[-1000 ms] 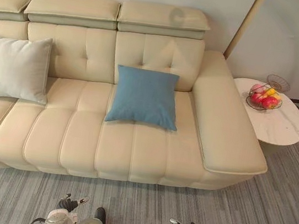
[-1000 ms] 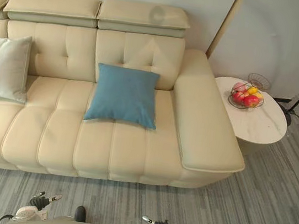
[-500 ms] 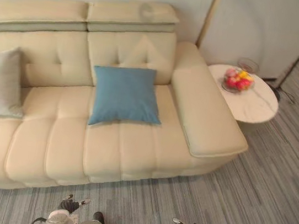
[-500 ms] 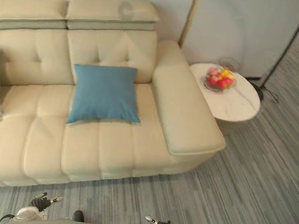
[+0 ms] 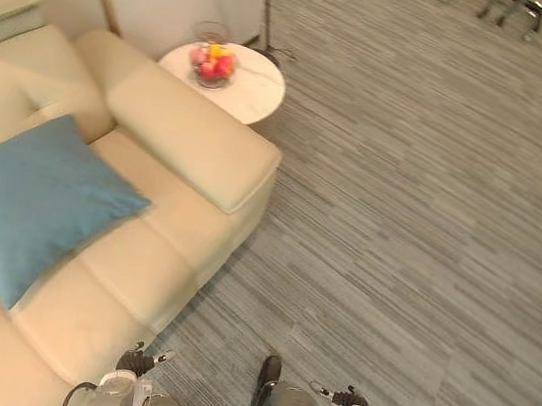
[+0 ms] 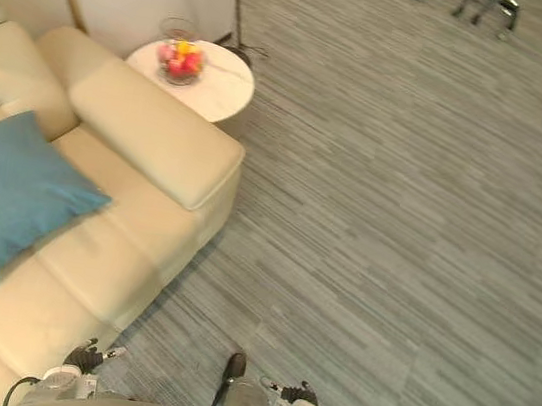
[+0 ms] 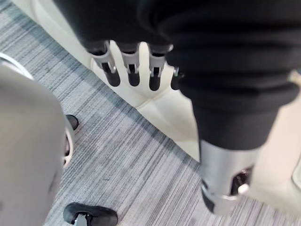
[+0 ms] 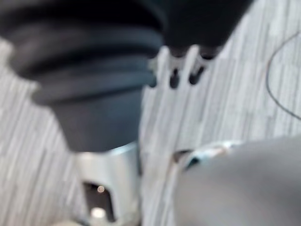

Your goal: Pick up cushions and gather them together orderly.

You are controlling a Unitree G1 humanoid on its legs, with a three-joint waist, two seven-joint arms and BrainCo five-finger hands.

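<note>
Blue cushion (image 5: pixel 35 195) lies on the sofa (image 5: pixel 189 141), ungrasped. Left hand (image 7: pixel 131 66) and right hand (image 8: pixel 193 66) hang released (nothing held). A right turn away from the sofa and the cushion is judged current; more turning right, until the cushion is out of view, is next.
</note>
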